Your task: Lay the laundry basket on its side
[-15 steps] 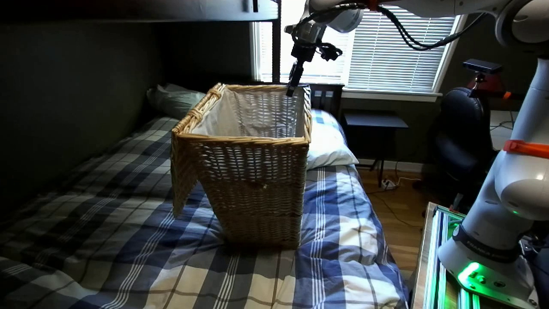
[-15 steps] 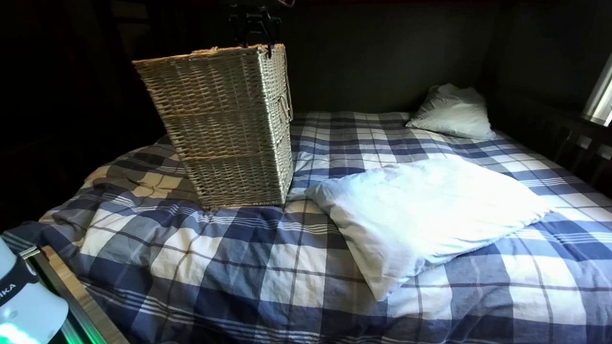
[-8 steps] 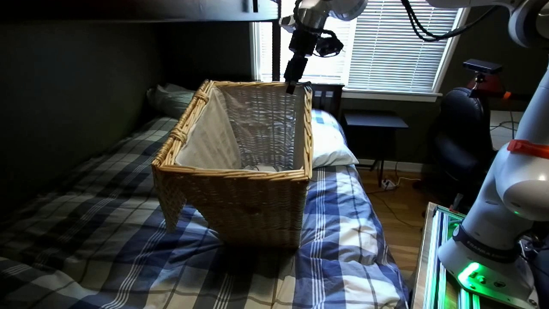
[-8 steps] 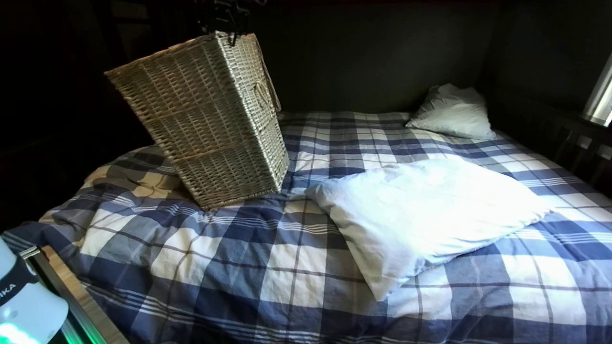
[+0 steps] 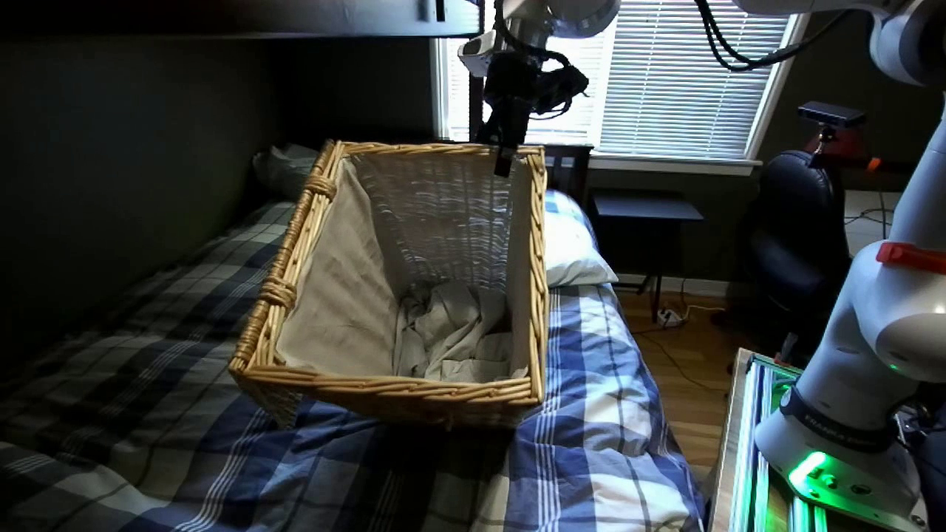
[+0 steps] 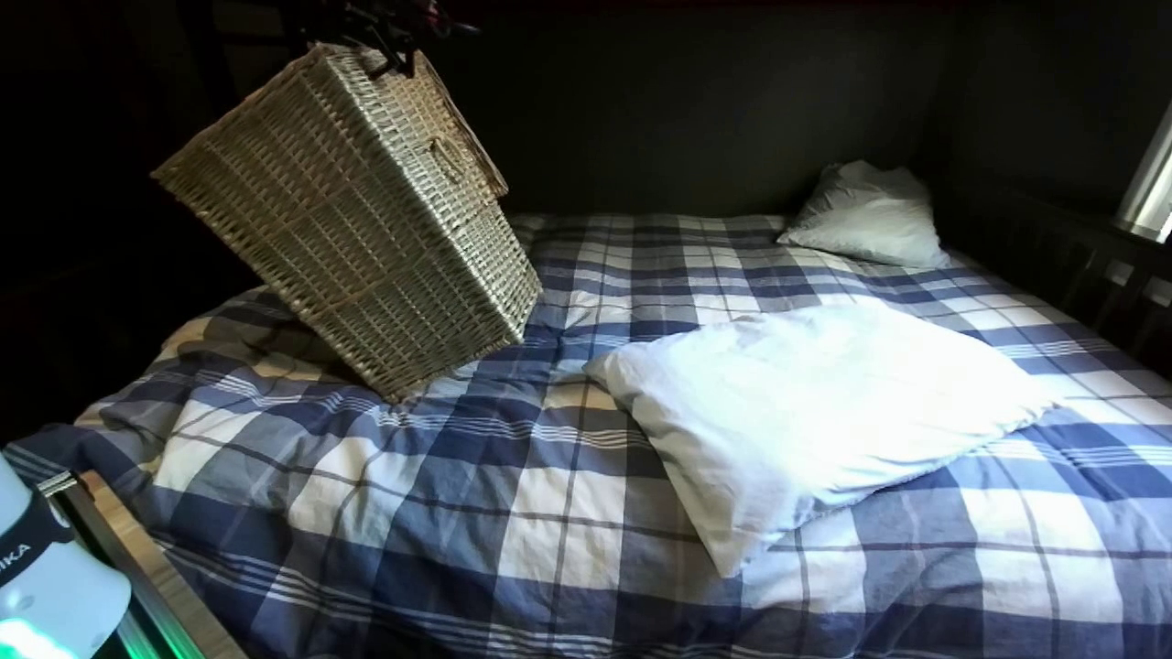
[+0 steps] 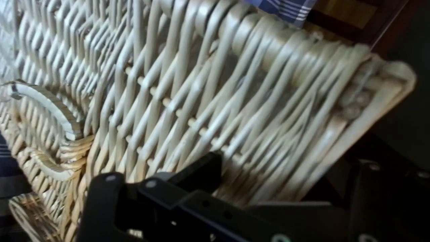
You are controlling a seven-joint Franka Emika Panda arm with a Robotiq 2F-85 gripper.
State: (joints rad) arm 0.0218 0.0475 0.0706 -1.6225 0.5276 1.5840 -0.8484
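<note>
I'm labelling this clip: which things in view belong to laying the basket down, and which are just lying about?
In the job:
laundry basket, tilted on plaid bedding
hand, at its rim

Lying about:
white pillow
shaded pillow
black chair
dark table

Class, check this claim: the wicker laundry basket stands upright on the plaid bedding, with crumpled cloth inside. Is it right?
Not upright: the wicker laundry basket is tipped well over, as an exterior view shows. The rest holds: it is on the plaid bedding, with crumpled cloth inside.

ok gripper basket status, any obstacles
Gripper astride laundry basket wall, grip unclear. Basket tilted, not yet on its side. White pillow opposite lean, likely no obstacle.
</note>
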